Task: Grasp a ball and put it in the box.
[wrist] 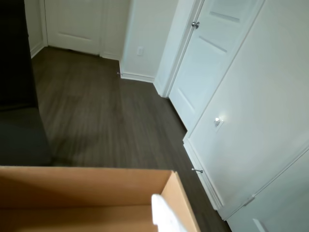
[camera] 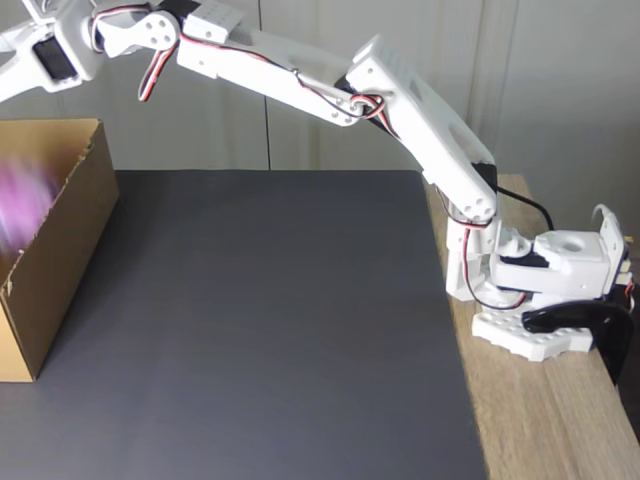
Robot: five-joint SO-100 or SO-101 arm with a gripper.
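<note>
The ball (camera: 24,200) shows as a pink motion-blurred smear inside the open top of the box (camera: 70,250), free of the gripper. The brown cardboard box stands at the left edge of the mat in the fixed view. My gripper (camera: 12,55) hangs above the box at the top left, partly cut off by the frame edge, its jaws spread with nothing between them. In the wrist view the box's far wall and right rim (wrist: 72,188) lie just below me, and one white fingertip (wrist: 164,215) pokes in at the bottom.
A dark grey mat (camera: 280,320) covers the table, with bare wood (camera: 540,420) to its right where the arm's base (camera: 545,290) is clamped. The wrist view looks past the box to a dark wooden floor (wrist: 96,111) and white doors (wrist: 231,96).
</note>
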